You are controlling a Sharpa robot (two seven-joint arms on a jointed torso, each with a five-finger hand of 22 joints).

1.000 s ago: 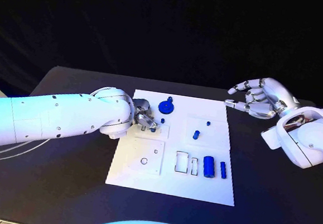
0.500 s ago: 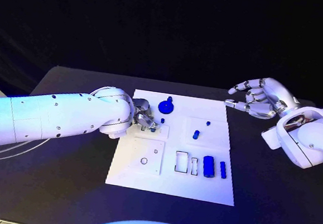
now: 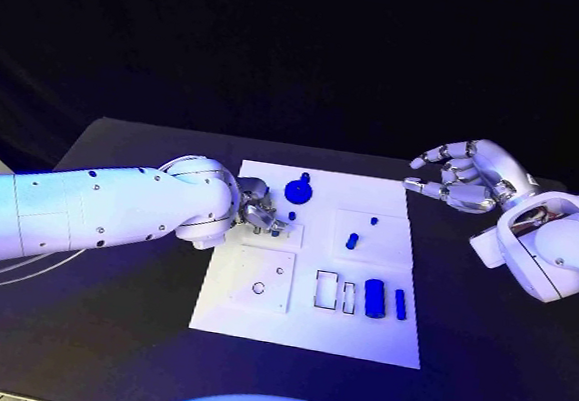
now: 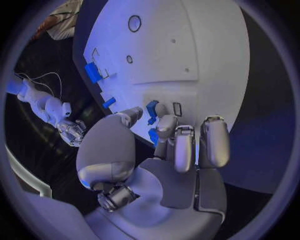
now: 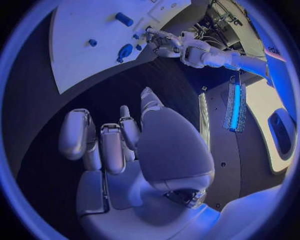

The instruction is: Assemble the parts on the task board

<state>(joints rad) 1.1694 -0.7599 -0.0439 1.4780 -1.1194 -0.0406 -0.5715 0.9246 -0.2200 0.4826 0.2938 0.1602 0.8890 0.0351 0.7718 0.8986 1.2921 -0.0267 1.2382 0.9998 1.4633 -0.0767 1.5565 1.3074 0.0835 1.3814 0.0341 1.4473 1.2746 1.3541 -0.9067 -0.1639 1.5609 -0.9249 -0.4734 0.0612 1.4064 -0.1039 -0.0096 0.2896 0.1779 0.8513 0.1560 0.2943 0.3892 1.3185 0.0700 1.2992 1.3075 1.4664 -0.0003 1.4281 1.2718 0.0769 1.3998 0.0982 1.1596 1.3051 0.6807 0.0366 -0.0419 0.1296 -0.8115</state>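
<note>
The white task board [image 3: 304, 324] lies mid-table. My left hand [image 3: 261, 217] rests over its left far part, thumb and a finger parted over a small blue part [image 4: 152, 107] on the board. A round blue part [image 3: 297, 194] and a small pin [image 3: 305, 176] lie beyond the hand. A short blue part [image 3: 353, 240] and a blue dot [image 3: 373, 218] sit at the middle right. Two blue bars [image 3: 375, 298] lie beside empty slots [image 3: 326, 288]. My right hand [image 3: 460, 176] hovers off the board's far right corner, fingers apart and empty.
The black table [image 3: 499, 371] runs all round the board. A square plate with a small hole [image 3: 258, 288] lies on the board's near left. My left forearm [image 3: 99, 214] crosses the table's left side.
</note>
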